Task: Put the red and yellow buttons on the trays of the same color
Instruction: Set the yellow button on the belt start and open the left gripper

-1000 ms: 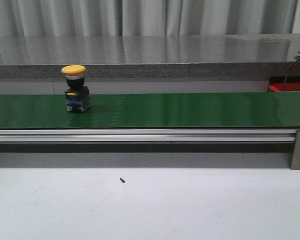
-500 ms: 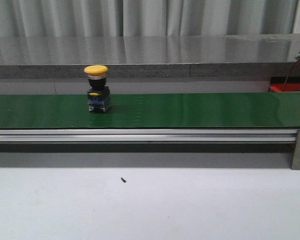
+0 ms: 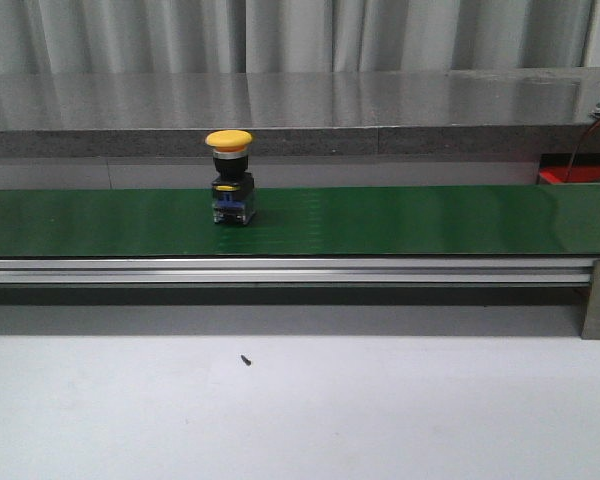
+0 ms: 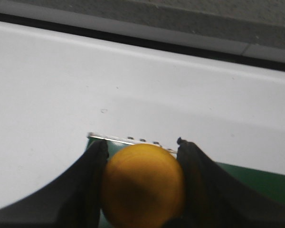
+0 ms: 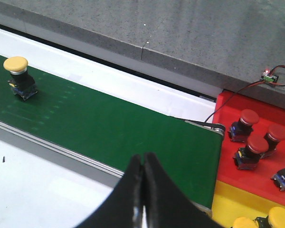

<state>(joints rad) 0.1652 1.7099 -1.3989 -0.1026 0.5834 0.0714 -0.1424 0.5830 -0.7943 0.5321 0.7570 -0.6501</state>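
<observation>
Left gripper [image 4: 142,190]: fingers pinching a yellow button [image 4: 142,183].
Right gripper [image 5: 143,190]: fingers pressed together, holding nothing.
Second yellow button [image 5: 19,76]: upright on green belt [image 5: 123,128], well apart from right gripper (red tray [image 5: 256,171] nearer, beside it).

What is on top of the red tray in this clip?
The right wrist view shows four red buttons standing on the red tray, from around its middle toward its near end. One sits at the picture's edge, partly cut off. Whatever lies further right is out of frame.
</observation>
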